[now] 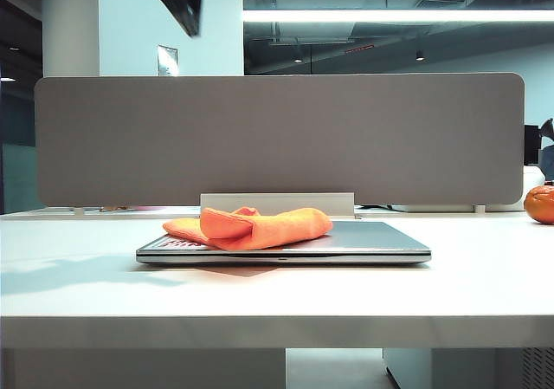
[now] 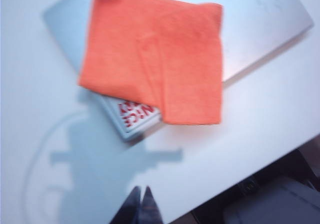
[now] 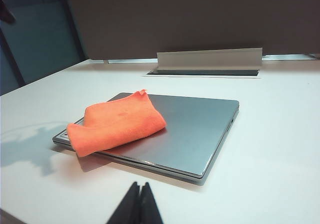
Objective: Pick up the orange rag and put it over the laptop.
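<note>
Above the desk, left side: left gripper point(image 2: 141, 204) hangs over bare white desk point(image 2: 40, 109), fingers point(image 2: 149, 206) pressed together, nothing between them; apart from the rag.
Right gripper point(image 3: 138, 201): low over the desk in front of the laptop, fingers point(image 3: 148, 204) together, holding nothing.
Orange rag point(image 2: 155, 59): lies folded and rumpled on the laptop lid, on its left part in the exterior view; one corner hangs past the lid's front edge.
Rag long axis: runs roughly along the laptop's width in the exterior view point(image 1: 251, 227); covers only part of the lid.
Laptop point(image 3: 195, 129): closed, flat on the desk, silver-grey, long side facing the exterior camera; white-and-red sticker point(image 2: 137, 113) shows just beside the rag's edge.
Behind: grey divider panel point(image 1: 277, 138).
Far right: round orange ball point(image 1: 540, 204), well apart from the laptop.
</note>
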You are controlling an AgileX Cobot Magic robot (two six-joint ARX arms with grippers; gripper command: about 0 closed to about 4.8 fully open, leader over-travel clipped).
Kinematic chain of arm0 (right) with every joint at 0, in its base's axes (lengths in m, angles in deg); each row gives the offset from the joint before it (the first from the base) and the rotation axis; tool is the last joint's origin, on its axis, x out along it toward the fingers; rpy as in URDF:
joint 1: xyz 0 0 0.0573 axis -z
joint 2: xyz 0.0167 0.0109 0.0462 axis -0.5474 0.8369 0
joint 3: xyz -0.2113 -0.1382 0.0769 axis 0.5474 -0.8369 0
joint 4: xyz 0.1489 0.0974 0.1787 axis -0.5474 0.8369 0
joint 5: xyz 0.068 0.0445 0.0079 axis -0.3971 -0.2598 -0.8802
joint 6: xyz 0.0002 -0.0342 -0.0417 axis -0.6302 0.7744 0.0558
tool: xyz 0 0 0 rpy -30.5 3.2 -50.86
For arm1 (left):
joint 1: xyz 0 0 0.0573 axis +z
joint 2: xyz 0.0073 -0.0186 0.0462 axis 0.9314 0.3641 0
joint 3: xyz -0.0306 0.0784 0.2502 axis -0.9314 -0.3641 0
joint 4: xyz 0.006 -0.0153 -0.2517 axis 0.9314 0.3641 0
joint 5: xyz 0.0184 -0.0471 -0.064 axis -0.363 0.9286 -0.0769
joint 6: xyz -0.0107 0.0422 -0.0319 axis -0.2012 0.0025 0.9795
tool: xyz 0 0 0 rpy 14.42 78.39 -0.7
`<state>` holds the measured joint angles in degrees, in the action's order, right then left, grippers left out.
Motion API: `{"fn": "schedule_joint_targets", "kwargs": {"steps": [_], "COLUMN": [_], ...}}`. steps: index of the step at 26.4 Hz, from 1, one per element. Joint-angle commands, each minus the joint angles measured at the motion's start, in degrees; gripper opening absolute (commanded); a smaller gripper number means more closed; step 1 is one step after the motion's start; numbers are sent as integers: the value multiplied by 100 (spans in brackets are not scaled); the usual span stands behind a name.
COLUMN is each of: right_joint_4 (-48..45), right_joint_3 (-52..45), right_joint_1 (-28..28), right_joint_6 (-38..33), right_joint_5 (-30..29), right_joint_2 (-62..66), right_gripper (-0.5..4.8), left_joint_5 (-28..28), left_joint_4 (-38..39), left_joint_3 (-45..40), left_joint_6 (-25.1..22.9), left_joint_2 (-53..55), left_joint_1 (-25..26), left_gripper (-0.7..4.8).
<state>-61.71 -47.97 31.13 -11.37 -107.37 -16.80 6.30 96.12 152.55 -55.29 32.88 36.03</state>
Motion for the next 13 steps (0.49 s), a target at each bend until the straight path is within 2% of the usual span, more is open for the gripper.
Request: {"fn": "schedule_joint_targets", "kwargs": {"steps": [1,9,13], "right_joint_4": [-57,-59,-59], "right_joint_3": [-20,-20,-20], "right_joint_1": [4,4,7], "right_joint_6": [-13,-13,-15], "right_joint_5": [-2,-4,-2], "right_joint_2": [-11,-11,-11], "right_gripper": [-5,-5,-5], "left_joint_5": [-240,-243,-680], "left_joint_4": [-81,-737,-903], "left_joint_3": [26,24,22], "left_joint_6": [-37,61,46], "left_joint_2": [-398,-1550,-1982], "left_joint_1": [74,247,284], "left_gripper": [-6,-6,-6]}}
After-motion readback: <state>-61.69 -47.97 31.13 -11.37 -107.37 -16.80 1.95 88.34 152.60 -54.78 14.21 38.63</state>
